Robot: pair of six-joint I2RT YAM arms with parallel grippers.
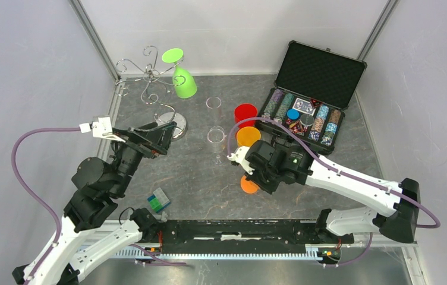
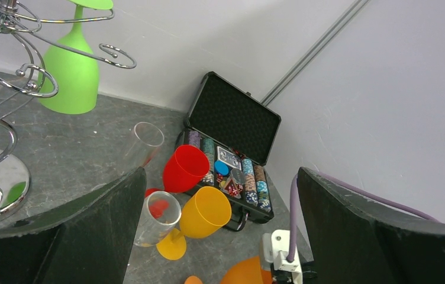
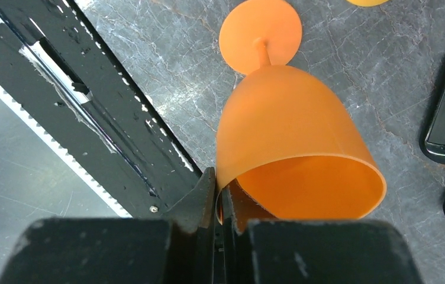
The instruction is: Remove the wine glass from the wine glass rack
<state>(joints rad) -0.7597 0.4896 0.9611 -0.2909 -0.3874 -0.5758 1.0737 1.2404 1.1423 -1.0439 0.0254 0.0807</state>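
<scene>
One far-left corner of the desk [image 1: 209, 178] carries the wine glass rack [image 1: 150, 74], with a green wine glass [image 1: 183, 83] hanging inverted from it. Nearer, the orange wine glass [image 3: 285, 130] stands on its foot, its rim pinched by the clenched right pincer [image 3: 219, 195]. Best to release gently, then lift straight up. Beside the rack's base, the left pincer [image 1: 164, 138] gapes wide, empty.

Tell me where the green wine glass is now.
Top view: the green wine glass hangs upside down on the wine glass rack, at the far left.
</scene>
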